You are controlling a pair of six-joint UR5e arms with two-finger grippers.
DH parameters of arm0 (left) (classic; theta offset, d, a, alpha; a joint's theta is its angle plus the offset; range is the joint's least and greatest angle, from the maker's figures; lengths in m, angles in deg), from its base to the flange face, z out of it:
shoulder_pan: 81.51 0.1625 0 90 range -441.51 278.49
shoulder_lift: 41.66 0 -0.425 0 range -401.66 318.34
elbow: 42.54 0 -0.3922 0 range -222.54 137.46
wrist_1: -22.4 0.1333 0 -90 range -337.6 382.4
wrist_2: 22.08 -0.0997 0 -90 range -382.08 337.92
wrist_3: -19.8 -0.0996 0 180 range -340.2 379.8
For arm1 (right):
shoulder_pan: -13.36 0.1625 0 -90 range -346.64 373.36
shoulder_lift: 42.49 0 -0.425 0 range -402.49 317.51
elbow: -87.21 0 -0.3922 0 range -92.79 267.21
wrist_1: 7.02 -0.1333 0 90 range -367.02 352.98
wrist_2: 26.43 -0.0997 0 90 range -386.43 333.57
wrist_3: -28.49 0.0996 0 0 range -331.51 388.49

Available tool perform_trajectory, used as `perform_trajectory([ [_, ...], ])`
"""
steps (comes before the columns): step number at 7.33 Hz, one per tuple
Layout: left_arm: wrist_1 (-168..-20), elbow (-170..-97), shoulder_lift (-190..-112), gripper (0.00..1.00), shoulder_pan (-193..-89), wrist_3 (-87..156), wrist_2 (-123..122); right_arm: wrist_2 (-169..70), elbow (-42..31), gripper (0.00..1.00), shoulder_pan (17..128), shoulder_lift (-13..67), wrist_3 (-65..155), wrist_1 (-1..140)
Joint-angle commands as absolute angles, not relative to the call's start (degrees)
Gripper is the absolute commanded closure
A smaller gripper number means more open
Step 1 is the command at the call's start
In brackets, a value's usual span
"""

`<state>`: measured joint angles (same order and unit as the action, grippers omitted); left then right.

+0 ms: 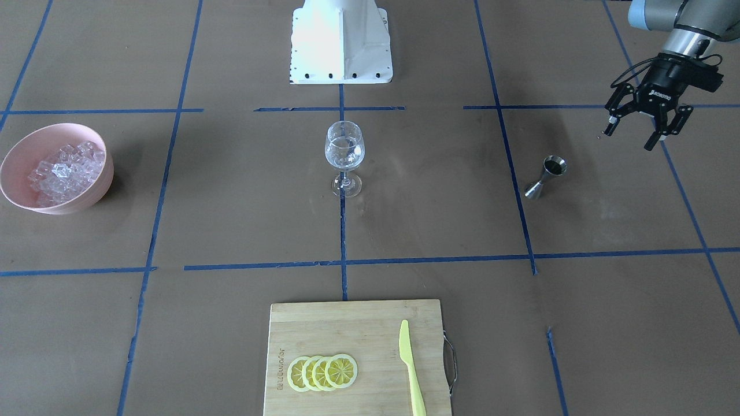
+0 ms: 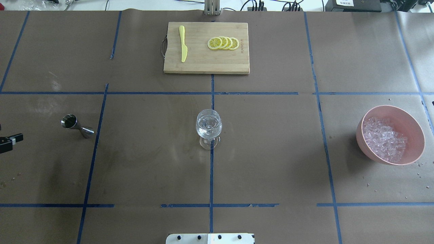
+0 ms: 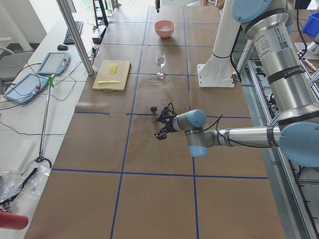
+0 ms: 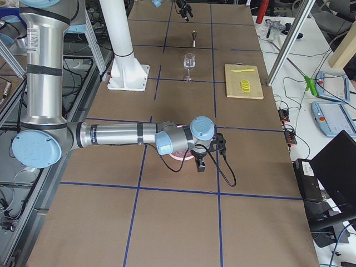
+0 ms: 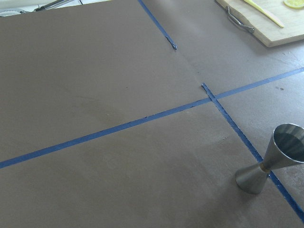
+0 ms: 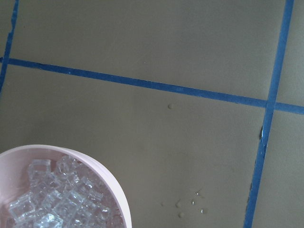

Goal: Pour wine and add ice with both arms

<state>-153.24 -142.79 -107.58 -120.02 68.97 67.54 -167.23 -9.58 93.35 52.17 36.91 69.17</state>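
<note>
A wine glass (image 1: 344, 153) stands upright at the table's centre with a little clear wine in its bowl; it also shows in the overhead view (image 2: 209, 127). A pink bowl (image 2: 415, 134) at the robot's right holds many clear ice cubes (image 2: 383, 139). My left gripper (image 1: 629, 137) is open and empty, above the table beside a steel jigger (image 1: 546, 176), not touching it. My right gripper (image 4: 200, 162) hovers beside the bowl (image 6: 111, 183); it is open.
A wooden cutting board (image 2: 203, 64) lies at the far side with lemon slices (image 2: 223, 43) and a yellow knife (image 2: 183, 47) on it. The white pedestal (image 1: 341, 46) stands at the robot's edge. Water drops (image 6: 192, 204) lie beside the bowl.
</note>
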Motion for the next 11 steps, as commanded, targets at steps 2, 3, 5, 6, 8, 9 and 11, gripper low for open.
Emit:
perform_trajectory([
  [2, -155.1, -142.9, -107.8, 0.01, -99.2, 78.4, 36.6, -167.1, -9.6, 0.00, 93.3, 52.1, 36.9, 68.6],
  [3, -154.8, -143.0, -109.3, 0.01, -94.5, 78.6, 28.1, -167.1, -9.5, 0.00, 93.3, 52.1, 36.8, 68.7],
  [5, -151.4, -142.7, -111.7, 0.01, -89.4, 78.5, 21.9, -167.0, -9.6, 0.00, 93.3, 52.1, 36.8, 68.6],
  [6, -150.9, -142.5, -113.2, 0.01, -87.2, 78.0, 17.6, -167.0, -9.8, 0.00, 93.4, 52.1, 36.8, 68.6],
  [8, -145.2, -137.8, -121.2, 0.01, -85.7, 77.7, 9.3, -167.0, -9.9, 0.00, 93.4, 52.1, 36.9, 68.6],
  [9, -144.0, -135.0, -122.9, 0.01, -85.7, 77.7, 5.8, -167.0, -9.8, 0.00, 93.4, 52.1, 36.8, 68.6],
  [11, -144.0, -130.5, -127.3, 0.01, -85.7, 77.7, 2.2, -167.0, -9.9, 0.00, 93.4, 52.3, 36.9, 68.6],
])
